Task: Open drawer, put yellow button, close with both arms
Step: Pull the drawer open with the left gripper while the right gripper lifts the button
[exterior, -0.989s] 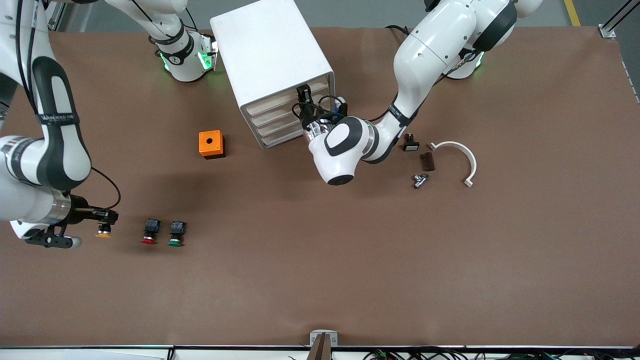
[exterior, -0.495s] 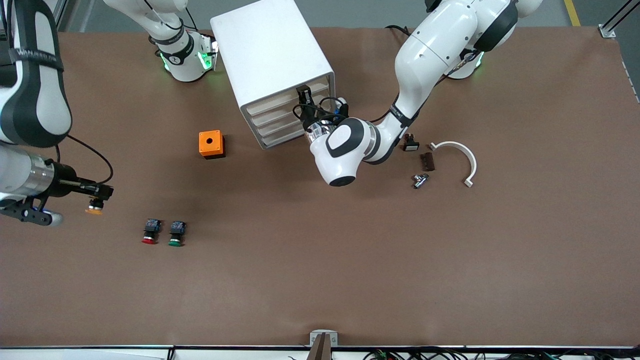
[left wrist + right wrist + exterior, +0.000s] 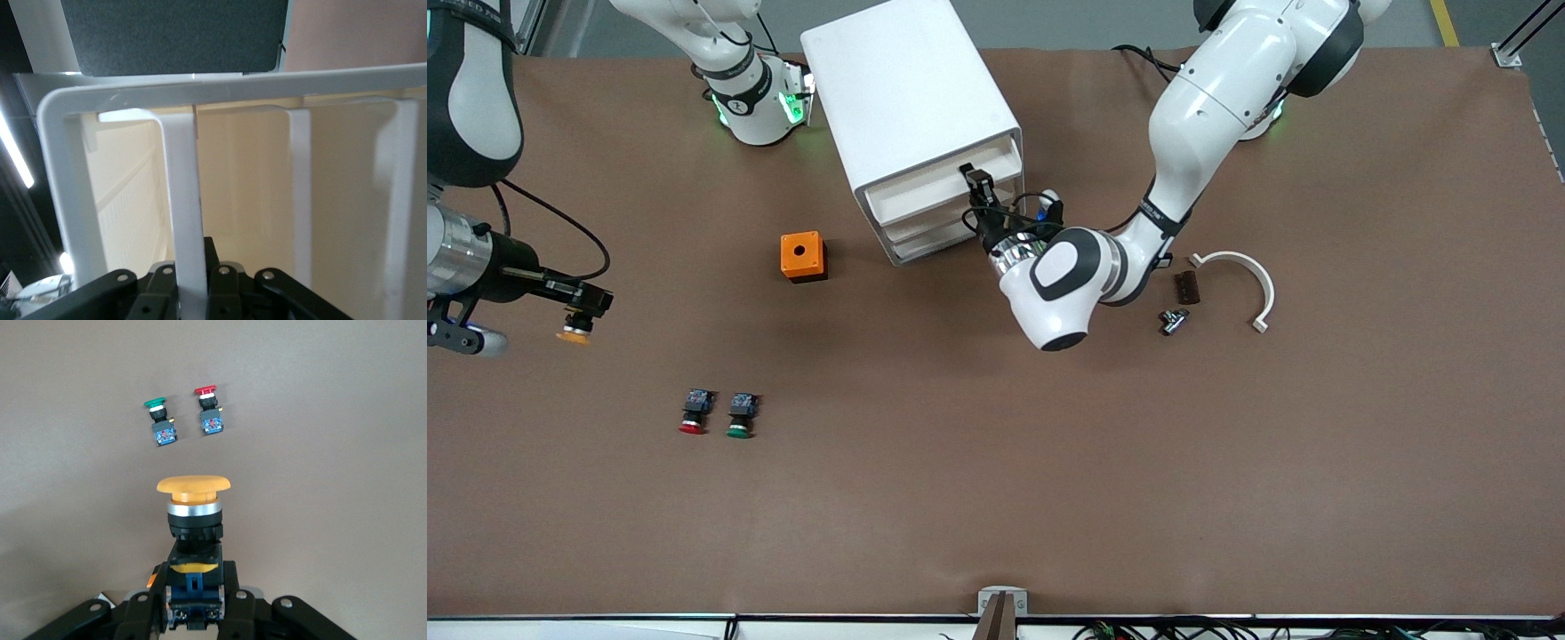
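The white cabinet (image 3: pixel 911 98) stands between the arm bases. Its top drawer (image 3: pixel 925 194) is pulled partly out. My left gripper (image 3: pixel 976 189) is shut on the drawer's front edge; in the left wrist view the white drawer front (image 3: pixel 185 220) runs between the fingers (image 3: pixel 225 287). My right gripper (image 3: pixel 580 313) is shut on the yellow button (image 3: pixel 572 333) and holds it in the air over the table at the right arm's end. In the right wrist view the yellow cap (image 3: pixel 193 487) points away from the gripper (image 3: pixel 193 603).
A red-capped button (image 3: pixel 693 412) and a green-capped button (image 3: pixel 740 414) lie side by side on the brown table (image 3: pixel 996 462). An orange box (image 3: pixel 802 255) sits beside the cabinet. A white curved bracket (image 3: pixel 1240 283) and small parts (image 3: pixel 1176 318) lie toward the left arm's end.
My left gripper has just begun to pull the top drawer out toward the front camera. My right gripper has lifted the yellow button off the table and carried it up.
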Motion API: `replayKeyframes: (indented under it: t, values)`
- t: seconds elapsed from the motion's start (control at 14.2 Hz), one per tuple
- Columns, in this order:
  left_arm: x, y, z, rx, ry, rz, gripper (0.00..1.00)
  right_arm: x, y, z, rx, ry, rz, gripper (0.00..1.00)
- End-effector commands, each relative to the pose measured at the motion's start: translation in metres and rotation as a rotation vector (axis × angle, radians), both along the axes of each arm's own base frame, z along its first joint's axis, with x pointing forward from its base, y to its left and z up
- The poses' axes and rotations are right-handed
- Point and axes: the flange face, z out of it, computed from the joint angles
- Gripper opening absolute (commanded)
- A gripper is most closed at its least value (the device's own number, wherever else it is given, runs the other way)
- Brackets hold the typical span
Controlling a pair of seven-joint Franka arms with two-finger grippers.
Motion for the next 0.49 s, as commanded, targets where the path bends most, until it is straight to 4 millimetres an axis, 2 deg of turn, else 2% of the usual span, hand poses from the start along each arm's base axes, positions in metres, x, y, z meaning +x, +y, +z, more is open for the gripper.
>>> replayKeyframes:
  t: [0.0,0.14,0.35,0.42]
  values:
    - [0.029,0.022,0.002,-0.019,0.009,0.073,0.08,-0.013,0.029,0.001,-0.014,0.013,-0.053,0.0]
    - [0.049,0.042,-0.002,-0.019,0.008,0.118,0.09,-0.014,0.063,0.001,-0.032,0.021,-0.117,0.0]
    - [0.067,0.063,-0.001,-0.031,-0.002,0.158,0.1,-0.018,0.113,0.002,-0.048,0.024,-0.219,0.0]
    - [0.074,0.071,0.0,-0.037,-0.007,0.173,0.11,-0.021,0.136,0.003,-0.055,0.023,-0.256,0.0]
